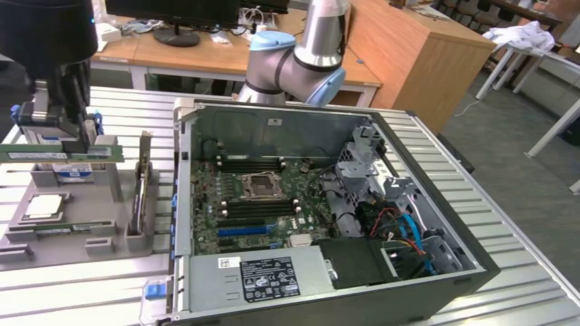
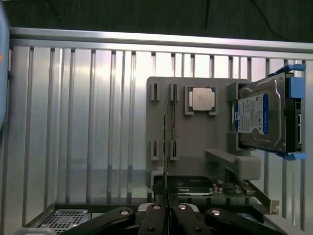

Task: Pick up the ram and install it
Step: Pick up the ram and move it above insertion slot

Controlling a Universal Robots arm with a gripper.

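Note:
The ram (image 1: 102, 154) is a thin green stick held level in my gripper (image 1: 62, 144), which is shut on its middle, above the grey parts holder (image 1: 104, 234) at the exterior view's left. In the wrist view the ram (image 2: 166, 147) appears edge-on as a thin dark line running out from between the fingers (image 2: 155, 220). It hangs over the holder (image 2: 195, 142). The open computer case (image 1: 471, 272) lies to the exterior view's right, with black memory slots (image 1: 254, 163) beside the processor socket (image 1: 258, 183).
The holder carries a processor (image 1: 41, 207), a hard drive (image 2: 261, 120), another green stick (image 1: 64, 231) and an upright expansion card (image 1: 140, 197). Everything rests on a slatted metal table (image 1: 81, 292). The arm's base (image 1: 295, 64) stands behind the case.

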